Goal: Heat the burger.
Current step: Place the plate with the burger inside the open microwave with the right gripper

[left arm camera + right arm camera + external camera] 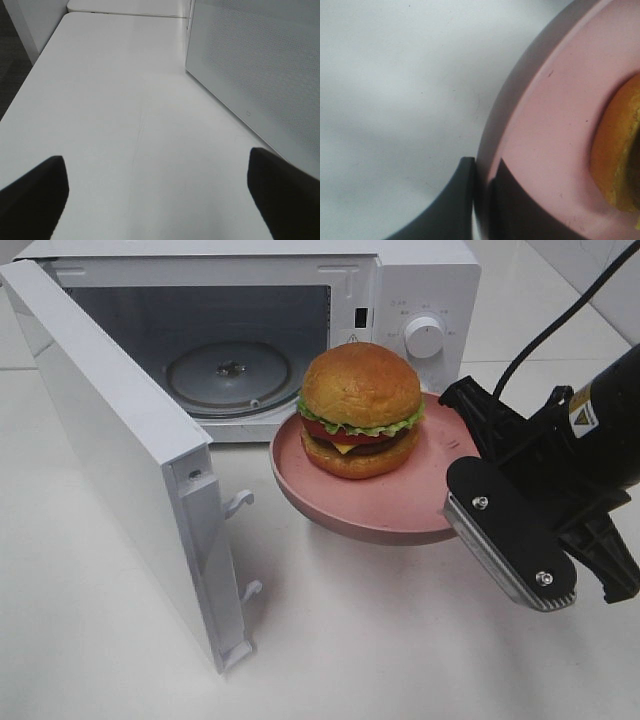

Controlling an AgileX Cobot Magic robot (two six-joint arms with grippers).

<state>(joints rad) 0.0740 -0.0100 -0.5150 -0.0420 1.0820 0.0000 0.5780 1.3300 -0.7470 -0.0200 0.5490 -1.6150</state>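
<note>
Golden burger [361, 410] sits on pink plate [400, 502], apparently aloft, clamped by right tool [484, 164].

The burger [360, 390] has a glossy bun, the pink plate [385, 512] looks matt, the microwave [432, 285] smooth white, its turntable [200, 375] glass.

The high camera looks down from the front onto the microwave [420, 300], its open door [110, 440] and the plate [390, 510]. The left wrist camera skims low along the table [125, 100], sharing that door. The right wrist camera sits very close on the plate's rim, sharing it and the burger [615, 140] with the high view.
</note>
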